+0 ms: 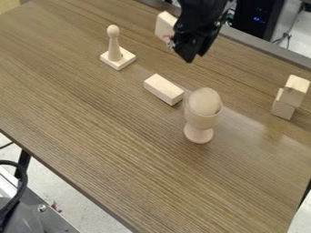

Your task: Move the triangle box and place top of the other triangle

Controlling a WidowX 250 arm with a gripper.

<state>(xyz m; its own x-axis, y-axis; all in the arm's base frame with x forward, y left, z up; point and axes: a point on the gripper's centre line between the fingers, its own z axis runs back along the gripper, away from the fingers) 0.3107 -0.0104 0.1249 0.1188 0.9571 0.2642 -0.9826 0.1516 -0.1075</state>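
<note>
The black gripper hangs down from the top edge, right of centre. Just left of it and partly hidden by it is a pale wooden block; whether they touch I cannot tell. At the right edge of the view, one light wooden block rests on another wooden block, the upper one shifted a little to the right. I cannot make out a clear triangular shape on any of these blocks.
On the brown table a rectangular wooden block lies near the middle. Right of it stands a wooden cup holding an egg-shaped piece. A round-topped peg rises from a square base at the upper left.
</note>
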